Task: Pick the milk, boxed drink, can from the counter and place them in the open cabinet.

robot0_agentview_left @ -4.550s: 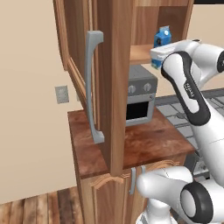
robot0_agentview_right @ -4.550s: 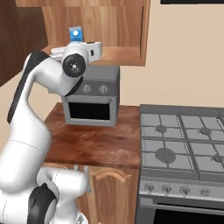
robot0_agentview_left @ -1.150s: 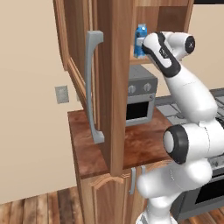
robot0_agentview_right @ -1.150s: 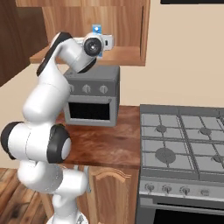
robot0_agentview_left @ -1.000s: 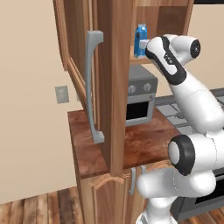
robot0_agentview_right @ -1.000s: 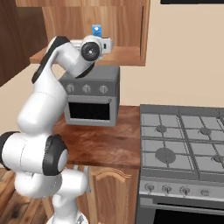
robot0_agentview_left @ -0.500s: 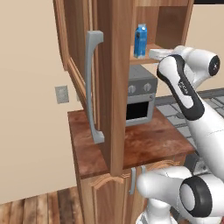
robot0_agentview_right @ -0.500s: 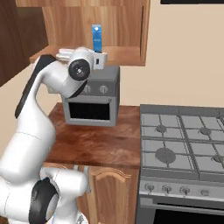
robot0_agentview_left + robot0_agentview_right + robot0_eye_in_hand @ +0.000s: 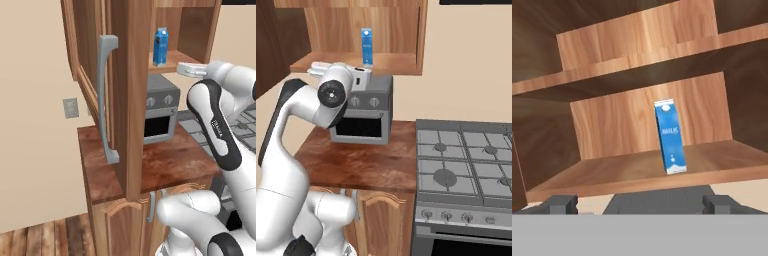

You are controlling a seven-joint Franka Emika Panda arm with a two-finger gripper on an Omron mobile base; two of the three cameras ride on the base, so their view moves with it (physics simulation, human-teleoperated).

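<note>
From the left base view, the blue gable-topped milk carton with white marks (image 9: 160, 46) stands upright on the wooden shelf of the tall light-brown wall cabinet (image 9: 134, 90), whose open door faces the camera with its long grey bar handle (image 9: 105, 98). My gripper (image 9: 184, 69) shows here as a pale wrist end just below and in front of the shelf edge, apart from the carton; from this side I cannot tell how the jaws stand. Under the shelf a grey toaster oven with a dark glass door (image 9: 159, 116) sits on the long reddish-brown wood-grain counter (image 9: 155, 165).

From the right base view, the same milk carton (image 9: 367, 46) stands alone on the shelf, near its middle. My gripper (image 9: 317, 67) lies level with the shelf's front edge, off to the carton's left in this picture. This side also shows what the other barely does — a grey gas stove with grey grates (image 9: 466, 165) set right beside the counter (image 9: 358, 162), and the toaster oven (image 9: 363, 116) seen from its front.

The hand view looks straight into the cabinet (image 9: 637, 130): the milk carton (image 9: 670, 136) stands upright, leaning in the picture only as the camera rolls, with the word MILK legible on its face. My two dark fingertips (image 9: 559, 204) rise far apart at the bottom — jaws spread wide, nothing between them, the carton well beyond them.
</note>
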